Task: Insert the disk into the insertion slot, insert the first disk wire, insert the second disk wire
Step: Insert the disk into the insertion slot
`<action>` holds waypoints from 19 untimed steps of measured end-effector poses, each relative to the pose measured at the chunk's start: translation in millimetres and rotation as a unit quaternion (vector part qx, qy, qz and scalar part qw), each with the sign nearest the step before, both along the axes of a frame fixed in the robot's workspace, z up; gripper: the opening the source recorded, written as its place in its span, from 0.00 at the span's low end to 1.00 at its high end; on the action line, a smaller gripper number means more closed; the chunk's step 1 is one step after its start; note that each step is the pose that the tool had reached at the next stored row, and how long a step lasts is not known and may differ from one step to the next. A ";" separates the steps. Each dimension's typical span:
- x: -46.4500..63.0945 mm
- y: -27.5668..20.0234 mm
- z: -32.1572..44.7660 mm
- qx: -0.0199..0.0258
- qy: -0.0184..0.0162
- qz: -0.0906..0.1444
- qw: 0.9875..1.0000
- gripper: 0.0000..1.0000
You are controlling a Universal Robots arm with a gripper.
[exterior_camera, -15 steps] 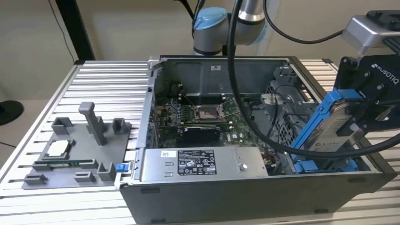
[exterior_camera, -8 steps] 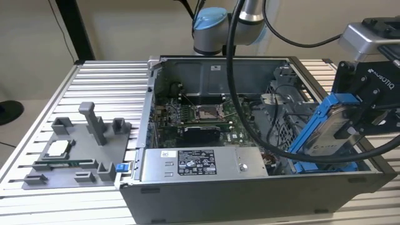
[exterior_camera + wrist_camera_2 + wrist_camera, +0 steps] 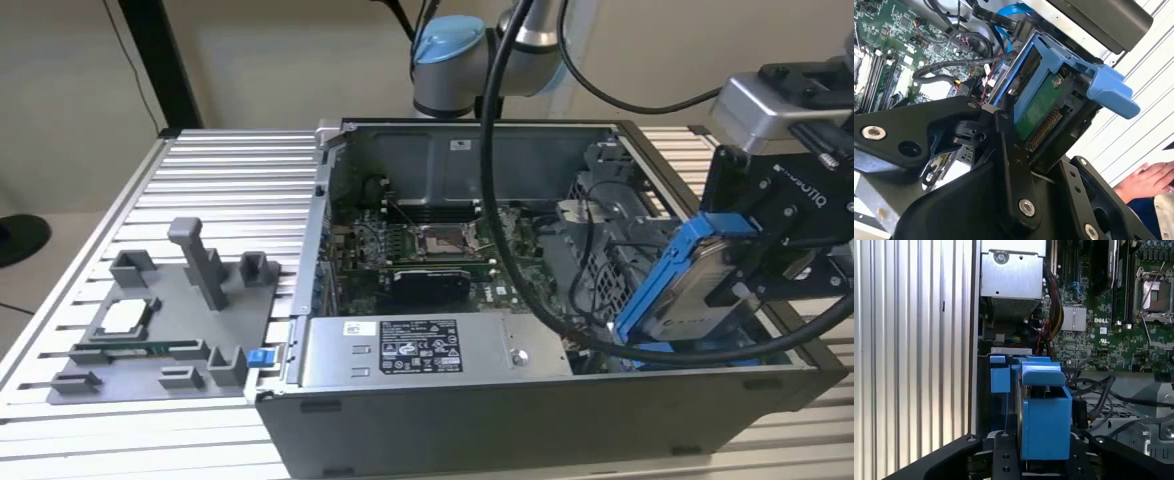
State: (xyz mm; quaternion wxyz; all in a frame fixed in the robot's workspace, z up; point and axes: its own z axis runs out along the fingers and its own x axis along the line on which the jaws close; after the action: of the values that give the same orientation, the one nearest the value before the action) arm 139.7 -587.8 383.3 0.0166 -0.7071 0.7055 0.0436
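Note:
My gripper (image 3: 742, 272) is shut on the disk (image 3: 694, 285), a silver-grey drive in a bright blue carrier. It holds the disk tilted on edge above the right front corner of the open computer case. In the second wrist view the disk (image 3: 1040, 107) shows its green circuit board and connector between the black fingers (image 3: 1010, 150). In the first wrist view the blue carrier (image 3: 1045, 415) hangs over the insertion slot (image 3: 1000, 380), whose blue tabs lie just beyond it. The slot's perforated grey wall (image 3: 607, 285) stands beside the disk inside the case.
A grey parts tray (image 3: 147, 330) lies on the slatted table at the exterior view's left. The case holds a grey power-supply box (image 3: 400, 350), the motherboard (image 3: 427, 250) and loose black cables (image 3: 534, 300). A person's hand (image 3: 1149, 180) rests near the case.

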 end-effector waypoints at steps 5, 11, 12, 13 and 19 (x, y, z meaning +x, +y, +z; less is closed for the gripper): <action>-0.1 0.0 -8.2 0.000 0.000 0.000 1.000 0.00; 0.0 0.0 -8.3 0.000 0.000 0.000 1.000 0.00; 0.0 0.0 -8.4 0.000 0.000 0.000 1.000 0.00; 0.0 0.0 -8.3 0.000 0.000 0.000 1.000 0.00; 0.0 0.0 -8.2 0.000 0.000 0.000 1.000 1.00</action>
State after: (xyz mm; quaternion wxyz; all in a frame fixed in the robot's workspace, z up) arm 139.7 -587.8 375.2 0.0166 -0.7071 0.7055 0.0436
